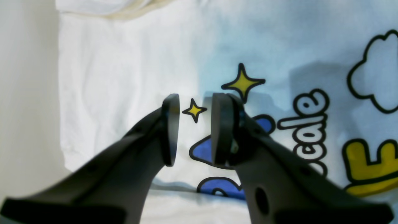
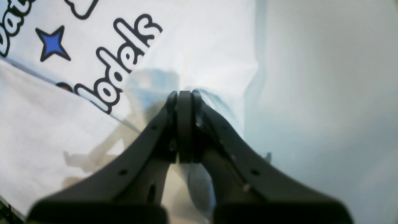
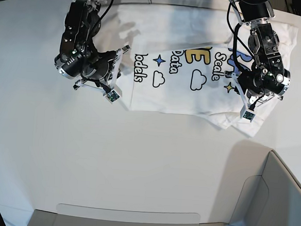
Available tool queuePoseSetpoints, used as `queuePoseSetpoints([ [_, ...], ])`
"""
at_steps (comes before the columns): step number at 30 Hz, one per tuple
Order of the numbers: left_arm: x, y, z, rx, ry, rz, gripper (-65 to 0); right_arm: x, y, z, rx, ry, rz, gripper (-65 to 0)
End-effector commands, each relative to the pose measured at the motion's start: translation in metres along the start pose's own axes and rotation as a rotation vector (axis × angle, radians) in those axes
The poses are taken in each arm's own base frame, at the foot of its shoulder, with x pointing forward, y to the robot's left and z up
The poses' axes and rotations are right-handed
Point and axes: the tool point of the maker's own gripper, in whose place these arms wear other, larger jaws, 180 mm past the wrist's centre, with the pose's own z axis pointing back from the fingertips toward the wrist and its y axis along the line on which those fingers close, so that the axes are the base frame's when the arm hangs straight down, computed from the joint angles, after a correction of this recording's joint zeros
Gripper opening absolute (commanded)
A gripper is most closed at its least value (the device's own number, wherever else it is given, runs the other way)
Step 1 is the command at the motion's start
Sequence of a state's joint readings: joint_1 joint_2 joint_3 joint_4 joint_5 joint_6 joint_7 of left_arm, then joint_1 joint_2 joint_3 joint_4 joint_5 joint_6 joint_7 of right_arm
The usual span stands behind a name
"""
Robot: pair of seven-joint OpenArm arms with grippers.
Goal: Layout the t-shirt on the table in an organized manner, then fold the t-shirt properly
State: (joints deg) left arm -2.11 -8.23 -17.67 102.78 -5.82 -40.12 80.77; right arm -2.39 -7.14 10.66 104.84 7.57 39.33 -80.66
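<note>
The white t-shirt (image 3: 195, 59) lies printed side up on the table (image 3: 137, 158), with its far edge folded over. My left gripper (image 1: 194, 124) hovers open over the print, and a small yellow star (image 1: 194, 110) shows between its fingers; in the base view this left gripper (image 3: 239, 84) is at the shirt's right part. My right gripper (image 2: 185, 93) is shut at the shirt's side edge, where the t-shirt (image 2: 192, 46) puckers around the fingertips beside the black lettering. In the base view the right gripper (image 3: 126, 57) sits at the shirt's left edge.
A grey bin-like panel (image 3: 273, 204) stands at the near right corner. A flat pale strip (image 3: 128, 215) runs along the table's near edge. Bare table (image 2: 326, 93) lies beside the shirt's edge in the right wrist view.
</note>
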Motion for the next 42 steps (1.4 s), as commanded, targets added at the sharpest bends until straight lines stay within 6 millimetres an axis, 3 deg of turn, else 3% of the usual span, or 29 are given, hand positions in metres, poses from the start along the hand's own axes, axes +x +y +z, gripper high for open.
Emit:
queuePoseSetpoints([
  [1, 0.012, 0.006, 0.006, 0.02, -0.042, -0.003, -48.0, 0.02, -0.007, 0.007, -0.02, -0.057, 0.028, -65.0],
  [4, 0.012, 0.006, 0.006, 0.02, -0.041, -0.002, -48.0, 0.043, -0.021, 0.022, -0.074, -0.117, 0.052, -65.0],
  [7, 0.012, 0.006, 0.006, 0.02, -0.041, -0.002, -48.0, 0.071, -0.038, 0.055, -0.174, -0.222, 0.082, -65.0],
  [10, 0.012, 0.006, 0.006, 0.02, -0.041, -0.002, -48.0, 0.079, -0.046, 0.072, -0.227, -0.259, 0.106, -65.0],
  [14, 0.014, 0.008, 0.006, 0.023, -0.046, 0.001, -48.0, 0.055, -0.059, 0.071, -0.249, -0.215, 0.053, -65.0],
  [19, 0.045, 0.024, 0.016, 0.08, -0.102, 0.0, -48.0, 0.008, -0.073, 0.069, -0.27, -0.14, -0.074, -65.0],
  [24, 0.099, 0.036, 0.034, 0.115, -0.254, -0.004, -47.7, -0.024, -0.074, 0.066, -0.273, -0.072, -0.109, -65.0],
  [27, 0.129, 0.023, 0.036, 0.092, -0.347, -0.069, -45.9, -0.03, -0.072, 0.064, -0.267, -0.056, -0.113, -65.0],
  [30, 0.135, 0.025, 0.028, 0.095, -0.315, -0.138, -39.3, -0.032, -0.072, 0.064, -0.269, -0.049, -0.111, -65.0],
  [34, 0.124, 0.037, 0.008, 0.083, -0.239, -0.1, -36.1, -0.033, -0.073, 0.064, -0.27, -0.046, -0.11, -65.0],
  [38, 0.112, 0.081, 0.009, 0.093, -0.266, 0.144, -36.0, -0.037, -0.072, 0.064, -0.27, -0.037, -0.111, -65.0],
  [42, 0.087, 0.121, 0.002, 0.064, -0.282, 0.439, -35.9, -0.039, -0.07, 0.063, -0.264, -0.032, -0.114, -65.0],
])
